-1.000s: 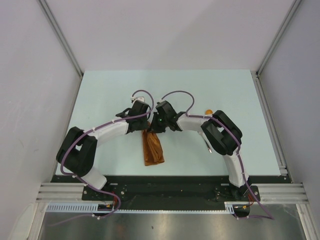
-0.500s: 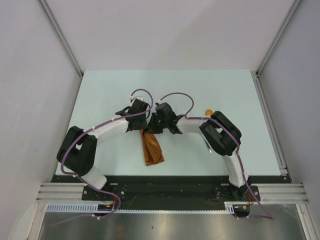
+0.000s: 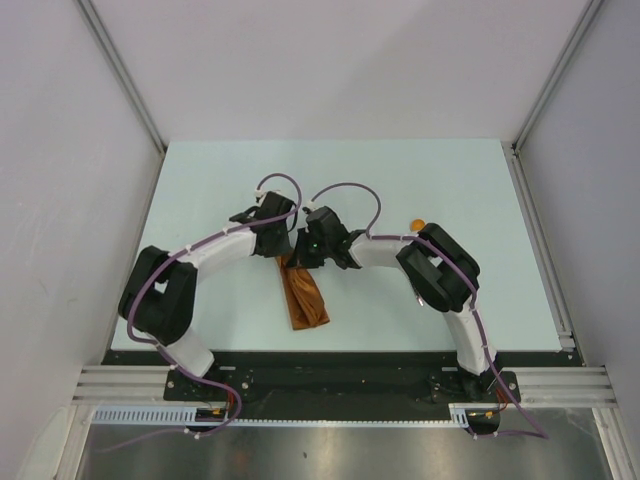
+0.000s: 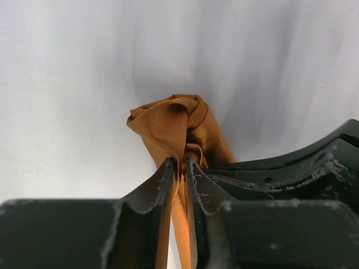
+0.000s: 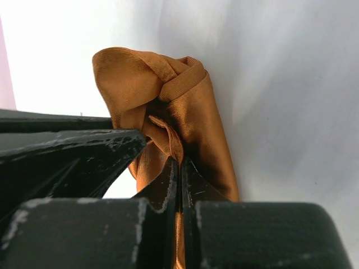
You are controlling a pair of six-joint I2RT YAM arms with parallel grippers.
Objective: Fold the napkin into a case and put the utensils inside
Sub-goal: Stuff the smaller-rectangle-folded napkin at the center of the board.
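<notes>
The rust-orange napkin (image 3: pixel 305 298) lies as a narrow folded strip near the table's front, its far end bunched up between both grippers. My right gripper (image 5: pixel 179 162) is shut on a fold of the napkin (image 5: pixel 190 112). My left gripper (image 4: pixel 180 162) stands slightly open; the napkin (image 4: pixel 168 120) still runs between its fingers with a sliver of daylight beside it. From above, the left gripper (image 3: pixel 283 243) and the right gripper (image 3: pixel 303 250) sit side by side over the strip's far end. Of the utensils, only the spoon's orange bowl (image 3: pixel 417 224) peeks out behind the right arm and a silver end on its near side.
The pale green table (image 3: pixel 220 180) is walled by grey panels on both sides. The right arm's elbow (image 3: pixel 440 265) hangs over the table's right half, the left arm's elbow (image 3: pixel 160 295) over its left front.
Both grippers have shifted a little left and away, dragging the strip's far end with them. The left jaws have parted slightly; the right stays clamped.
</notes>
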